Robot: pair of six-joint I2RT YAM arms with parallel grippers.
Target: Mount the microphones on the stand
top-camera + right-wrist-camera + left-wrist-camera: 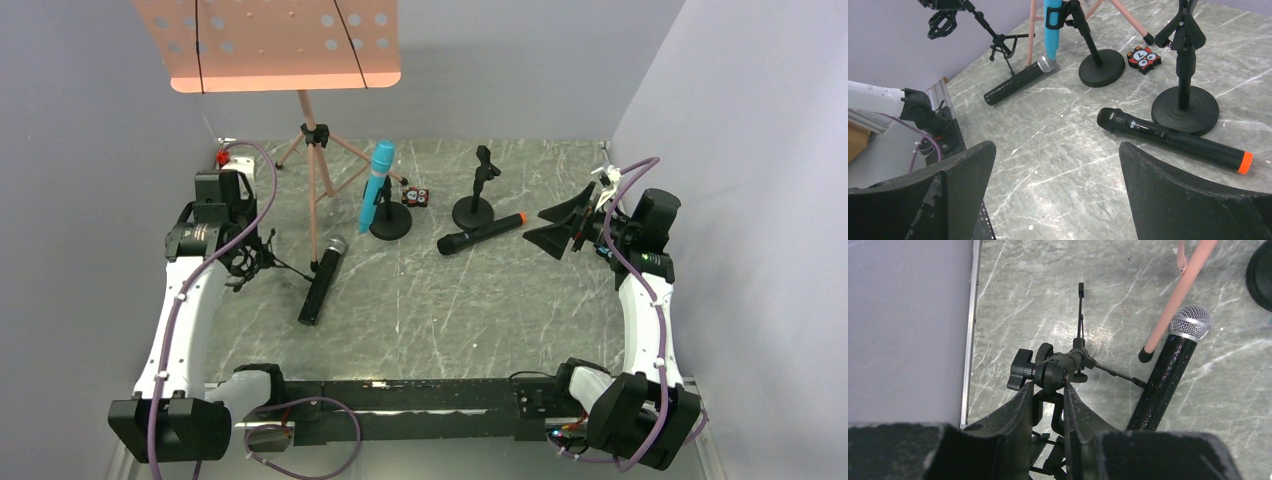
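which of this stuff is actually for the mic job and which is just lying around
For the job:
blue mic, clipped in the loaded disc stand
silver-headed mic, lying flat
orange-ended mic, lying flat
empty disc stand
small tripod stand, held by the left gripper

Lying about:
pink music stand
small red-and-black item

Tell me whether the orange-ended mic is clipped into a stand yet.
No, the orange-ended mic lies flat on the table beside the empty round-base stand.

White links (185, 300), blk joints (640, 405), purple cables (272, 180), blk fingers (1178, 200), maybe rubbery
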